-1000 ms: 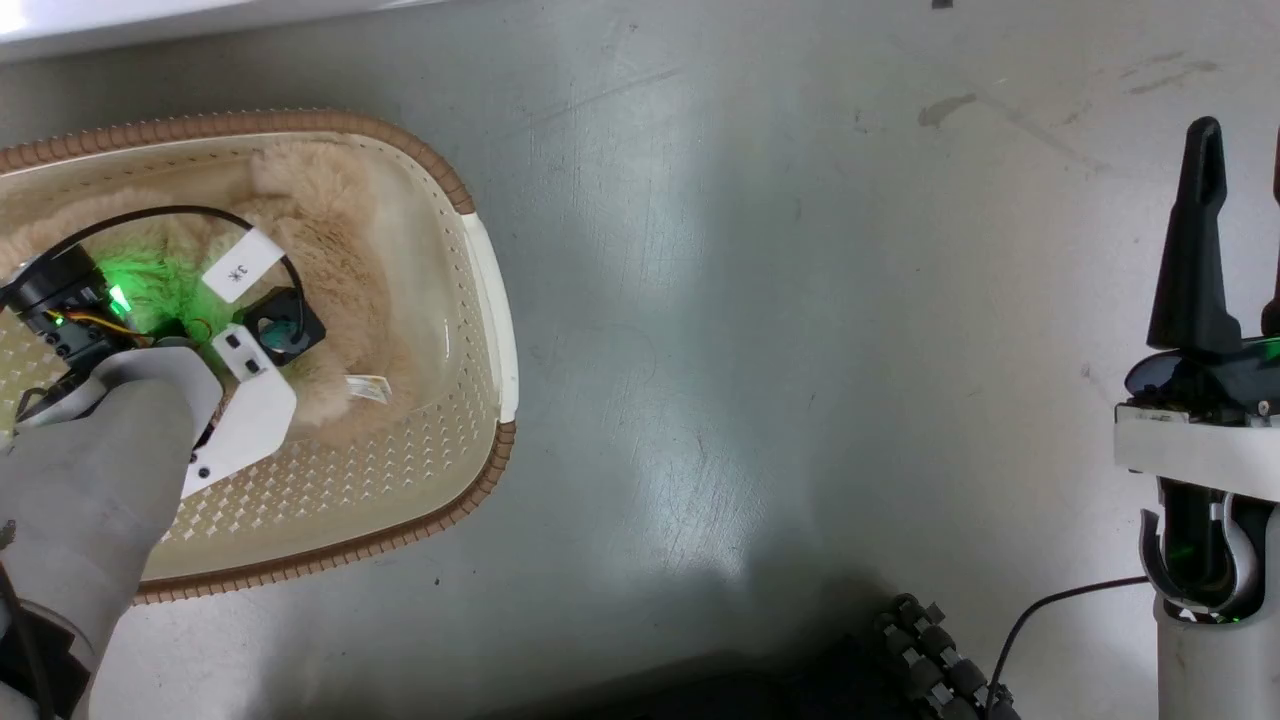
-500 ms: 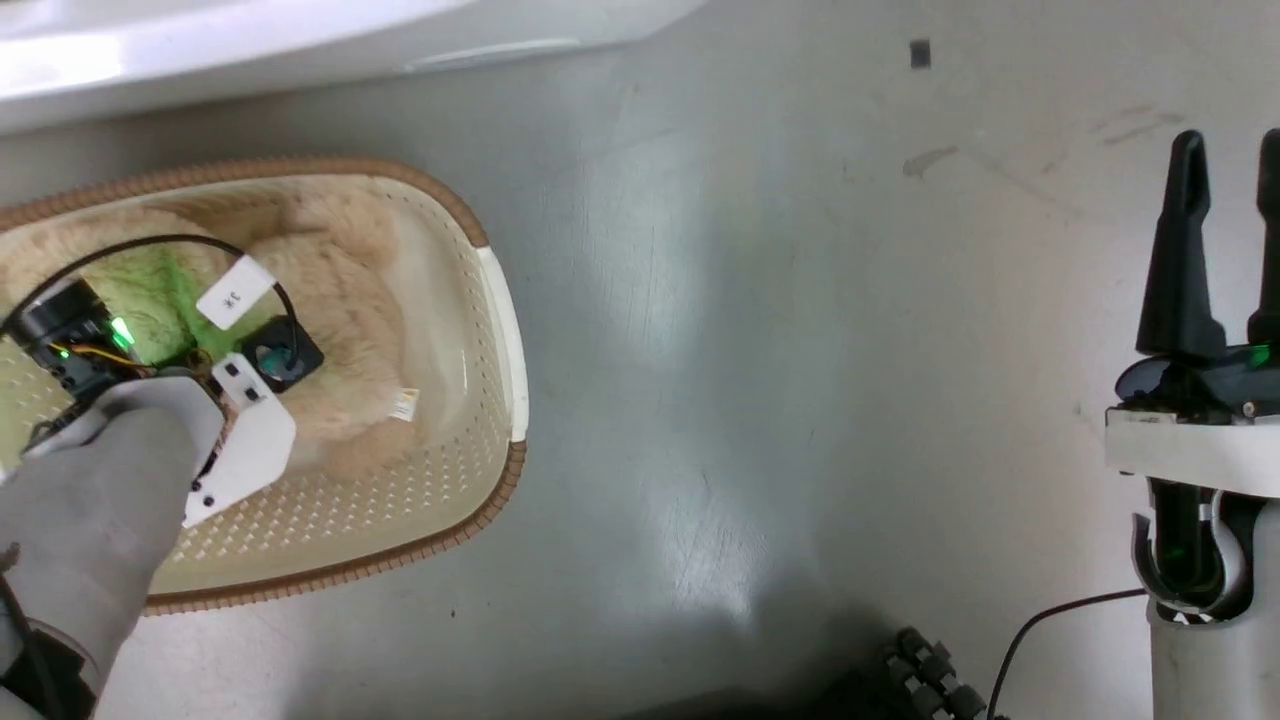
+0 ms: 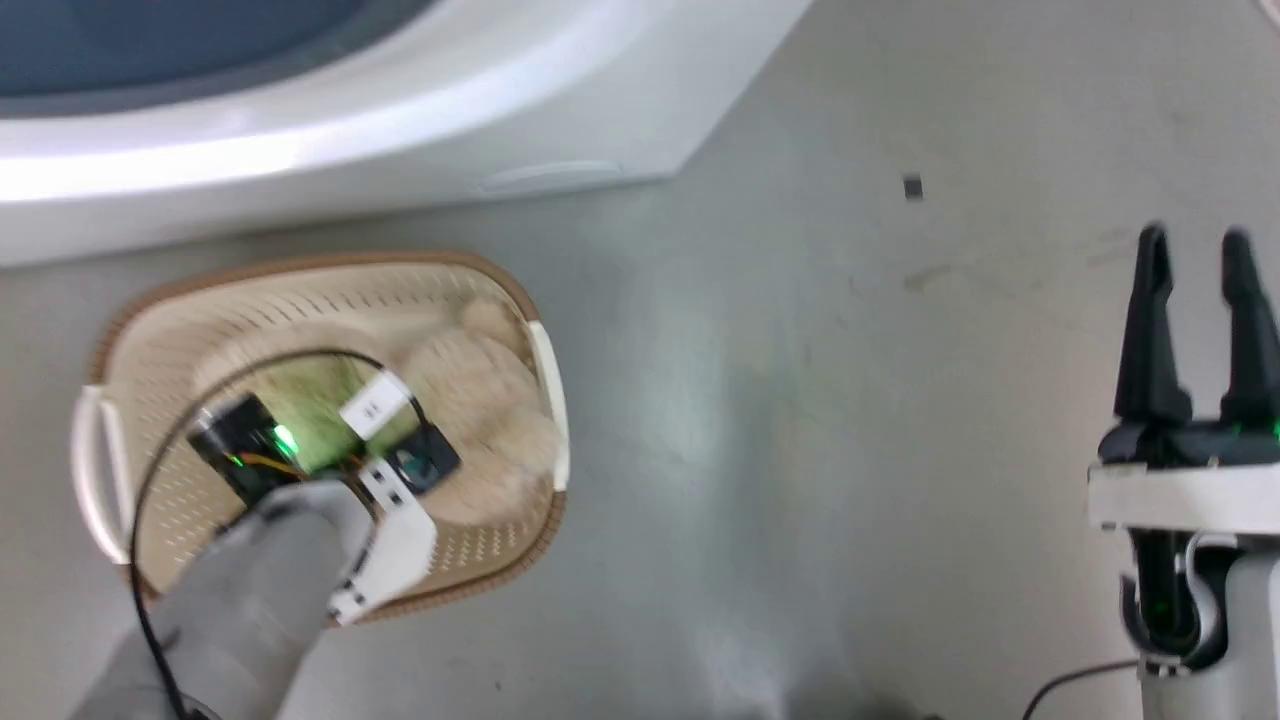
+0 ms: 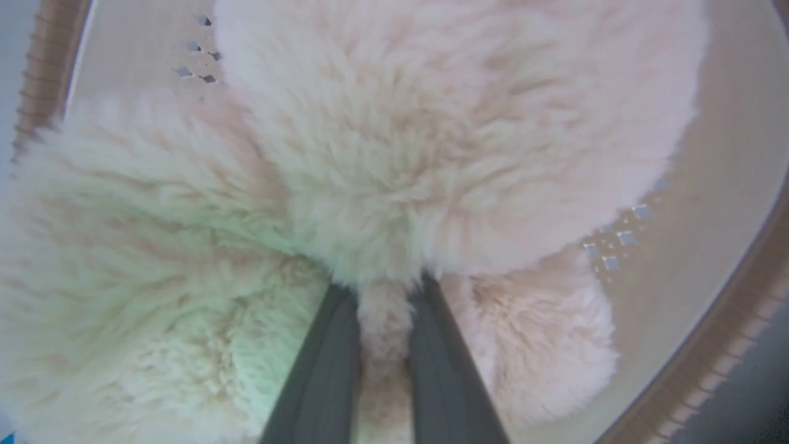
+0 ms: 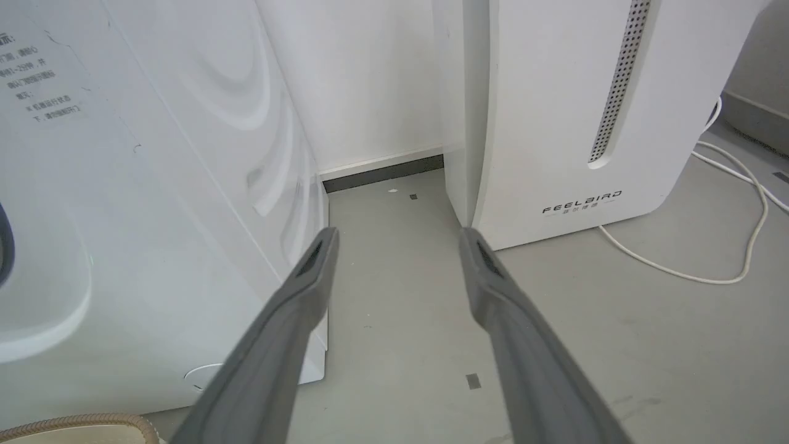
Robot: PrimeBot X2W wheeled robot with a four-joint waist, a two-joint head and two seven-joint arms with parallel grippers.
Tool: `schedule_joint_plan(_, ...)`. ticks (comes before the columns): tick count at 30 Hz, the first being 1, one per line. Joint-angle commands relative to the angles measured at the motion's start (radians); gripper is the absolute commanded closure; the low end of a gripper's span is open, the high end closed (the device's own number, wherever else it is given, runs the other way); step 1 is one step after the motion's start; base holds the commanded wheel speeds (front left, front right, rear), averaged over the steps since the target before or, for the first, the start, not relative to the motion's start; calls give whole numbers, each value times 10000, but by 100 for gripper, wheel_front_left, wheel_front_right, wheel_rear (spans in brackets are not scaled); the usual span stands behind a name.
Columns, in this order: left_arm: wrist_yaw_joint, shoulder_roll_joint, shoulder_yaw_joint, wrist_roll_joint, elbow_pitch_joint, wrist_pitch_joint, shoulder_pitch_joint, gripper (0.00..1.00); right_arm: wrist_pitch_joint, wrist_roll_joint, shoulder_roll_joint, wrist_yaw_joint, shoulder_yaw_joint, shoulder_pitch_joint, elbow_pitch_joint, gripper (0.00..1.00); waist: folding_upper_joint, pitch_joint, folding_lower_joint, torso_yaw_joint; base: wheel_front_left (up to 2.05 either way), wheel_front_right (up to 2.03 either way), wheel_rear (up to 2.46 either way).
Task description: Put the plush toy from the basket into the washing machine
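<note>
Grey floor (image 3: 750, 400), left fingers (image 4: 327, 370) pinching plush toy (image 4: 431, 123), tips buried

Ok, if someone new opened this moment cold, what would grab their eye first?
The fluffy cream plush toy bulges through the left wrist view, with the left hand pinched shut on a tuft of its fur. In the head view it lies in the oval basket on the grey floor, close to the white washing machine along the top edge. At far right, the right hand stands open and empty.
</note>
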Motion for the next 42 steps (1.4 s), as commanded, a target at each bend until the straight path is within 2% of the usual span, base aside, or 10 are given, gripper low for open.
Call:
schedule_joint_plan(1,71,-31,-1,-97,-4,-87,155,100,-44,-73,-2,-9,-39,154,73,0,0,-622,0,343,0,0,0)
schedule_joint_plan(15,419,-1001,551,-1107,-49,-1098,1420,100,-44,-608,-2,-9,-248,1475,702,0,0,-3284,0,1350,0,0,0)
schedule_joint_plan(22,796,-1201,1064,-1653,-727,-1273,1846,100,-44,-743,-2,-9,-349,2054,821,0,0,-4181,0,1786,0,0,0)
schedule_joint_plan(37,2377,-246,3147,-1960,-5377,-1283,3339,100,-44,-906,-2,-9,-517,2642,848,0,0,-5049,0,2467,0,0,0)
schedule_joint_plan(42,2690,32,4158,-2002,-6475,-1283,3547,100,-44,-918,-2,-9,-491,2558,819,0,0,-4937,0,2499,0,0,0)
